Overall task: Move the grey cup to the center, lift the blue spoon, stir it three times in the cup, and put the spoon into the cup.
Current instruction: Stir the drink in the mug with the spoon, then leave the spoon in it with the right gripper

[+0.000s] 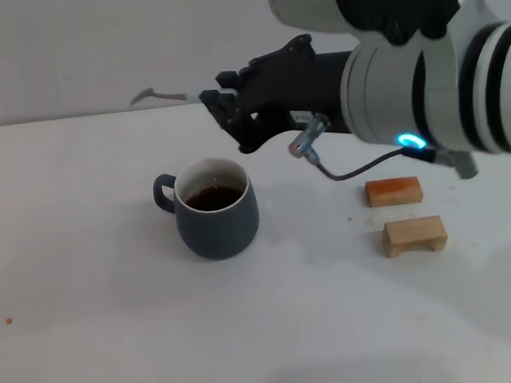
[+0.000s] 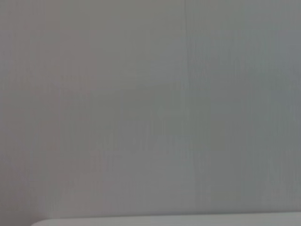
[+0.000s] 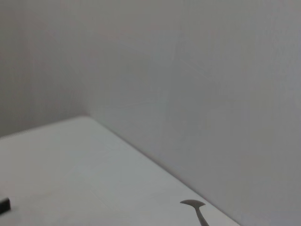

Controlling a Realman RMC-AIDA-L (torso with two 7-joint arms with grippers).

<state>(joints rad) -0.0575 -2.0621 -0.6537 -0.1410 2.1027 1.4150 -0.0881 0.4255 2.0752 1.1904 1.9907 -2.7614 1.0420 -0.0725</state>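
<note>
The grey cup (image 1: 215,209) stands upright near the middle of the white table (image 1: 80,265), handle to the left, with dark brown liquid inside. My right gripper (image 1: 218,99) is shut on the pale-blue handle of the blue spoon (image 1: 168,95). It holds the spoon level, well above the table and above and behind the cup. The spoon's metal bowl points left. In the right wrist view only the spoon's bowl and neck (image 3: 195,207) show, against the white table top. My left gripper is out of view; its wrist view shows only the wall and a strip of table edge.
Two small wooden blocks lie to the right of the cup, an orange-brown one (image 1: 393,192) and a paler one (image 1: 415,235) nearer the front. A cable (image 1: 354,170) hangs under my right wrist. The wall stands behind the table.
</note>
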